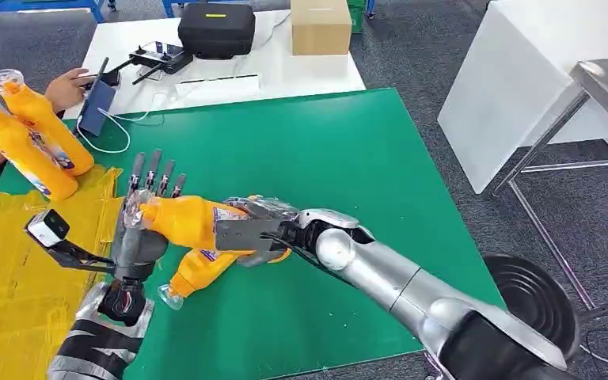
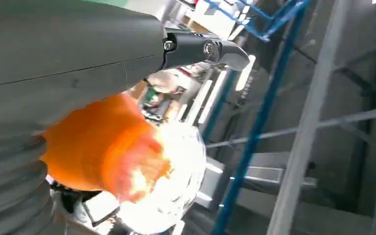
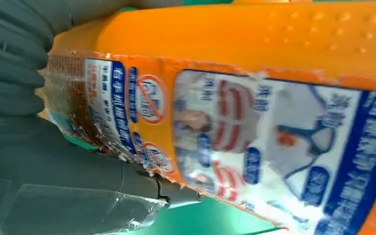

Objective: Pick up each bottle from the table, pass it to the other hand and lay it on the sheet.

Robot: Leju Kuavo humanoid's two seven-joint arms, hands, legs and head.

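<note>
Green table (image 1: 364, 158), yellow sheet (image 1: 8, 269) with two orange bottles (image 1: 28, 131), another bottle (image 1: 198, 273)

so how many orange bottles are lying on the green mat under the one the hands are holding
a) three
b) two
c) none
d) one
d) one: a single orange bottle lies on the green mat, just below the bottle held between the left hand and right hand.

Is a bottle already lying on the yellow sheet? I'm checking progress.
Yes: in the head view two orange bottles lie at the yellow sheet's far edge, though partly over the green mat.
</note>
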